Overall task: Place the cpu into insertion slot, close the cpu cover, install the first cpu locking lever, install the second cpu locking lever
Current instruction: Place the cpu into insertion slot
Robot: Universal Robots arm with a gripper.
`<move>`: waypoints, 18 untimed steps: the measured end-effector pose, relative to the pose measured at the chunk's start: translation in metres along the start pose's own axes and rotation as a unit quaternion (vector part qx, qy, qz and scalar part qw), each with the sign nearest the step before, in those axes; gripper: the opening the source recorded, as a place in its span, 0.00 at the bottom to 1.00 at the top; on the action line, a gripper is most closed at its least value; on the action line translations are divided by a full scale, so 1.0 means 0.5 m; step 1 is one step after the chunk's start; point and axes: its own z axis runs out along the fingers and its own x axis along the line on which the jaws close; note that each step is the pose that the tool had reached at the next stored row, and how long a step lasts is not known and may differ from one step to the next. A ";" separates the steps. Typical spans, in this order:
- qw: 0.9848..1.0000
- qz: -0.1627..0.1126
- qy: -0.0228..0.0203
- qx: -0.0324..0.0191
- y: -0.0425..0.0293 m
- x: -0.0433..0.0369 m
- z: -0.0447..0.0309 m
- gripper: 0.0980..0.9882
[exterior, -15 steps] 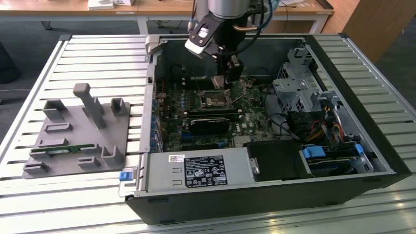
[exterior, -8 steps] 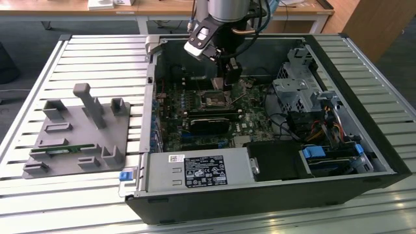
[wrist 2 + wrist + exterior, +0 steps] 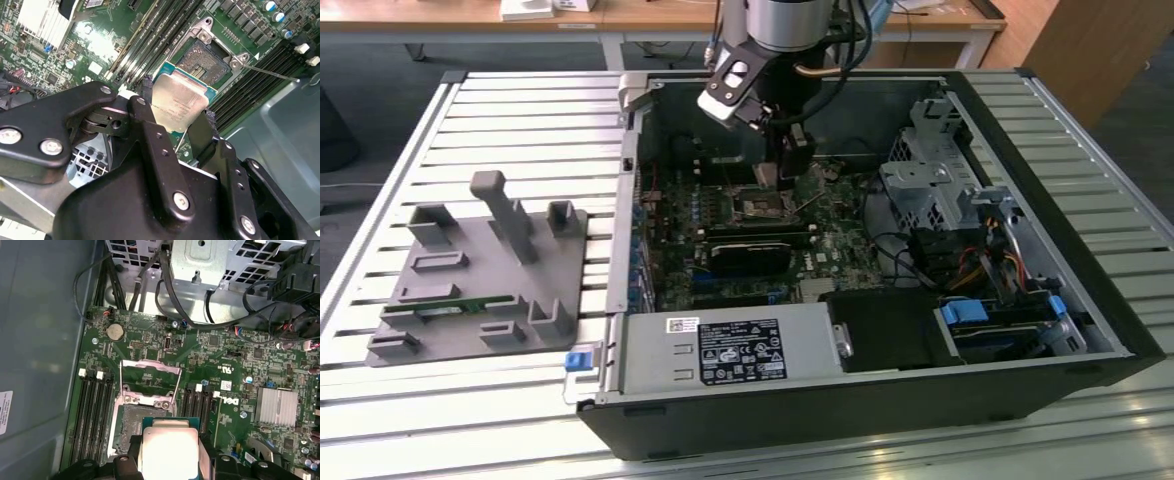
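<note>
Obstruction: cpu (image 3: 167,442), gripped between the jaws of my gripper (image 3: 178,101), hides part of the insertion slot (image 3: 137,415) in the first wrist view. The cpu cover (image 3: 150,371) stands open; memory slots (image 3: 92,415) flank it.

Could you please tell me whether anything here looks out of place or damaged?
Nothing stands out. The hand grips the cpu over the open insertion slot, with the cpu cover raised; no damage shows.

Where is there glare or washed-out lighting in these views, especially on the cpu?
First wrist view: the cpu top is washed out almost white; second wrist view: milder sheen on it, the heatsink blown out; exterior view: the case interior lies in shadow.
</note>
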 end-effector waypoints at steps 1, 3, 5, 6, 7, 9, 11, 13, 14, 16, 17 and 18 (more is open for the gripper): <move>1.000 0.001 0.000 0.000 0.000 0.001 0.002 0.49; 1.000 0.001 0.000 0.000 0.001 0.005 0.006 0.49; 1.000 0.002 0.000 0.000 0.001 0.008 0.010 0.49; 1.000 0.002 0.000 0.000 0.001 0.009 0.012 0.49; 1.000 0.003 0.000 0.000 0.001 0.011 0.014 0.49; 1.000 0.003 0.000 0.000 0.001 0.013 0.018 0.49; 1.000 0.004 0.000 0.000 0.001 0.015 0.021 0.49; 1.000 0.004 0.000 0.000 0.001 0.016 0.024 0.49; 1.000 0.005 0.000 0.000 0.001 0.017 0.027 0.49; 1.000 0.005 0.000 0.000 0.001 0.018 0.032 0.49; 1.000 0.005 0.000 0.000 0.001 0.018 0.034 0.49; 1.000 0.006 0.000 0.000 0.001 0.019 0.036 0.49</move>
